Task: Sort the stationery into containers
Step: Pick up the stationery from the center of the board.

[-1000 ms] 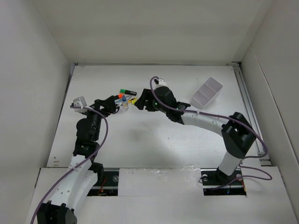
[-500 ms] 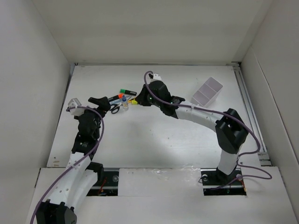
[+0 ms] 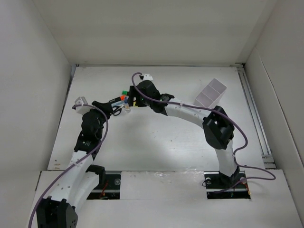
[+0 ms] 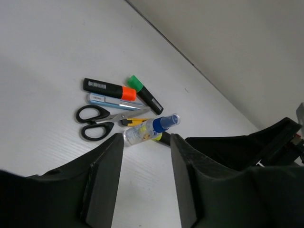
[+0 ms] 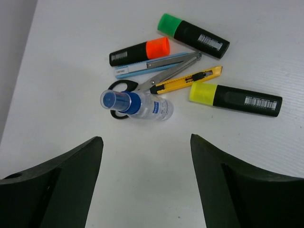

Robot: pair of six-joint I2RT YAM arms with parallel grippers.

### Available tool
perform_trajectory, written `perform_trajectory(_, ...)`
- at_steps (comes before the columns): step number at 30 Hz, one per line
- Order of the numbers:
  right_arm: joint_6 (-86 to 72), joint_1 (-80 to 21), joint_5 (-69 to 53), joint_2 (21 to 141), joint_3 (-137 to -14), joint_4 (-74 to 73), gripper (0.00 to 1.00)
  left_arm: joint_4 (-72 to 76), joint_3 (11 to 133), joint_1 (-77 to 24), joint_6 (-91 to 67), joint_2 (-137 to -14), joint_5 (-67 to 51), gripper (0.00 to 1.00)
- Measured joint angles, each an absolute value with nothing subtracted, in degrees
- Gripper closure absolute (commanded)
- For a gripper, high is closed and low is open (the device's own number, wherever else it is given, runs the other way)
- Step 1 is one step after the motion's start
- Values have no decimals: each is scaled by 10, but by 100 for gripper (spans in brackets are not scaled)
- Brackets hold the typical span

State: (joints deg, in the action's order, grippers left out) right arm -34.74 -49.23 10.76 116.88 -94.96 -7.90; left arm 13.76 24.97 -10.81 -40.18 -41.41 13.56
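Right arm has swung left since a second ago. The right gripper (image 5: 146, 142) now hangs over the stationery pile, jaws wide, empty. The left gripper (image 4: 146, 145) is also released, empty, beside the pile. The green-capped marker (image 5: 192, 34) and orange-capped marker (image 5: 140, 51) are black plastic with unreadable barcode stickers. A clear blue-capped bottle (image 5: 137, 105) stands beside the scissors (image 5: 164, 71). The white divided box (image 3: 210, 92) sits well apart, to the right.

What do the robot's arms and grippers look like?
The left arm and right arm have white tubular links and bulky black joints. A thin purple cable loops along each. A small pale box sits on each wrist. The left gripper and right gripper each have two broad, flat, matte black fingers.
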Motion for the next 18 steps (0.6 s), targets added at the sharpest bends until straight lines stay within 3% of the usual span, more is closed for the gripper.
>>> perform_trajectory(4, -327, -510, 114, 1204, -993, -105, 20, 129, 253, -108, -413, -409, 129, 62)
perform_trajectory(11, -310, -518, 121, 1261, -1074, -133, 26, 123, 251, -108, -436, -329, 152, 25)
perform_trajectory(16, -303, -518, 146, 1307, -1132, -149, 30, 130, 249, -108, -440, -318, 152, 24)
perform_trajectory(18, -300, -518, 155, 1323, -1151, -156, 38, 130, 249, -108, -440, -328, 149, 22)
